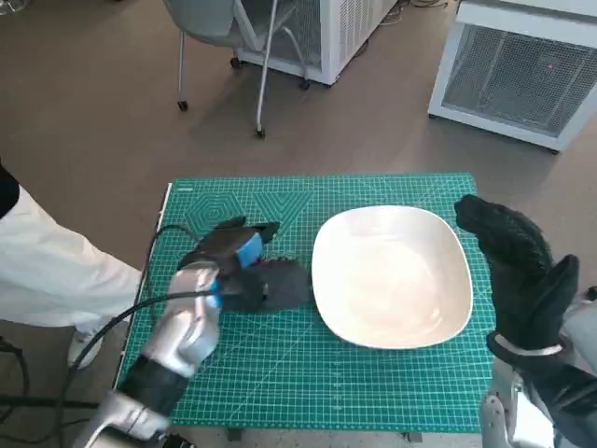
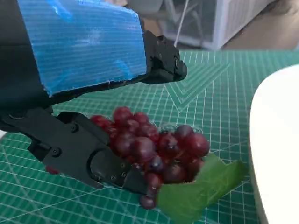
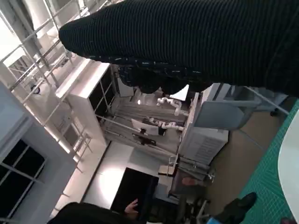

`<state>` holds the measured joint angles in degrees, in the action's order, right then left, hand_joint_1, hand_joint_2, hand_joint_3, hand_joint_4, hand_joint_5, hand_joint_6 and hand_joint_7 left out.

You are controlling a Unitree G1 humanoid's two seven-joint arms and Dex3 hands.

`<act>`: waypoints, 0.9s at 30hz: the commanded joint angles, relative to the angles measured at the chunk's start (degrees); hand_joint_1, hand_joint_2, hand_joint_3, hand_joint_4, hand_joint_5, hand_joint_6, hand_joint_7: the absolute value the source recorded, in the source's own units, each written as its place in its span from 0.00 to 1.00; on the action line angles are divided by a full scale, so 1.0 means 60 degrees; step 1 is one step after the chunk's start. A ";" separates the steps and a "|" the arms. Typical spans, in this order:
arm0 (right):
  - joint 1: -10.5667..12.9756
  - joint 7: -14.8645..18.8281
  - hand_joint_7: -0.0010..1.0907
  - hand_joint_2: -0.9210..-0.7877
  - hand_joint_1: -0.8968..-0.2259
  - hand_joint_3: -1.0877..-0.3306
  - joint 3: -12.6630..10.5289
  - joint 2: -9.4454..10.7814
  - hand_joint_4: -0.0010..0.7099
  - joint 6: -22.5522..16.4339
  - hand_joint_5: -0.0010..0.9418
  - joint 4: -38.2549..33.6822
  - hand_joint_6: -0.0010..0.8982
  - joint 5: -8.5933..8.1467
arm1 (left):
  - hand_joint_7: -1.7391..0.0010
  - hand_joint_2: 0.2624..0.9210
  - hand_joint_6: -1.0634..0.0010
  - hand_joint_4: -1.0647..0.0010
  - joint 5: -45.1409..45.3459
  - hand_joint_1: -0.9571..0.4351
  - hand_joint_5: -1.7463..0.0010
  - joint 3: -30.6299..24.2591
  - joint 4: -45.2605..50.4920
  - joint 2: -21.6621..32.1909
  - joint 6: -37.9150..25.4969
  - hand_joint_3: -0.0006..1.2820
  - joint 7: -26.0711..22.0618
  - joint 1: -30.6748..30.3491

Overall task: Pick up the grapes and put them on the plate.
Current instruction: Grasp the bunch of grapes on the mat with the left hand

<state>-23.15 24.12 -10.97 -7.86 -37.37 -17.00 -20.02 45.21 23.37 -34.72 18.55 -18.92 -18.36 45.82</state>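
A bunch of dark red grapes (image 2: 154, 149) with a green leaf (image 2: 201, 191) lies on the green cutting mat (image 1: 280, 373), just left of the white plate (image 1: 392, 275). My left hand (image 1: 233, 257) is over the bunch (image 1: 283, 283). In the left wrist view one black finger (image 2: 84, 154) touches the grapes from the side. The other finger (image 2: 163, 60) stands well above them, with a gap. The plate's rim (image 2: 275, 154) is bare. My gloved right hand (image 1: 522, 271) hangs raised beside the plate's right edge, fingers spread, holding nothing.
A person's white trouser leg shows at the left of the table. A black cable (image 1: 154, 271) runs along my left forearm. On the floor beyond the table stand a chair (image 1: 224, 28) and white cabinets (image 1: 522, 75).
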 commanded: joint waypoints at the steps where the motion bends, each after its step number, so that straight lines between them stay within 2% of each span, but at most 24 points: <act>1: 0.0134 0.0061 0.59 0.00 0.64 0.71 0.0022 0.0011 0.90 0.0042 0.00 -0.0150 0.31 0.0017 | 1.00 0.71 0.67 0.85 -0.0140 0.50 1.00 0.0213 -0.0774 -0.0228 0.0209 0.00 0.0249 0.0371; 6: 0.0146 0.0062 0.59 0.00 0.64 0.71 0.0029 0.0017 0.90 0.0044 0.00 -0.0140 0.31 0.0011 | 1.00 0.71 0.67 0.85 -0.0269 0.50 1.00 0.0296 -0.1169 -0.0291 0.0350 0.00 0.0362 0.0502; 10: 0.0203 0.0090 0.59 0.00 0.64 0.70 0.0030 0.0020 0.89 0.0077 0.00 -0.0097 0.31 -0.0042 | 0.99 0.73 0.64 0.84 -0.0502 0.54 1.00 0.0352 -0.2211 -0.0485 0.0771 0.01 0.0450 0.0706; 16: 0.0215 0.0146 0.60 0.00 0.64 0.71 -0.0008 0.0003 0.89 0.0097 0.00 -0.0151 0.31 -0.0111 | 0.98 0.75 0.60 0.77 -0.0705 0.59 0.98 0.0408 -0.3324 -0.0594 0.1148 0.01 0.0577 0.1076; 25: 0.0251 0.0088 0.60 0.00 0.64 0.70 0.0046 0.0108 0.89 0.0145 0.00 -0.0071 0.31 -0.0074 | 0.98 0.78 0.53 0.57 -0.0810 0.62 0.96 0.0550 -0.3841 -0.0588 0.1437 0.01 0.0803 0.1278; 26: 0.0256 0.0078 0.60 0.00 0.64 0.70 0.0052 0.0117 0.89 0.0153 0.00 -0.0055 0.30 -0.0066 | 0.98 0.79 0.53 0.54 -0.0821 0.62 0.95 0.0568 -0.3881 -0.0590 0.1455 0.01 0.0834 0.1292; 27: 0.0258 0.0070 0.60 0.00 0.64 0.70 0.0055 0.0122 0.89 0.0162 0.00 -0.0046 0.30 -0.0061 | 0.98 0.79 0.52 0.54 -0.0831 0.63 0.90 0.0586 -0.3922 -0.0593 0.1473 0.01 0.0872 0.1305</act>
<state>-23.06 24.58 -10.89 -7.53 -37.39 -17.10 -20.26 40.54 26.35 -56.89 15.16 -10.54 -13.49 53.09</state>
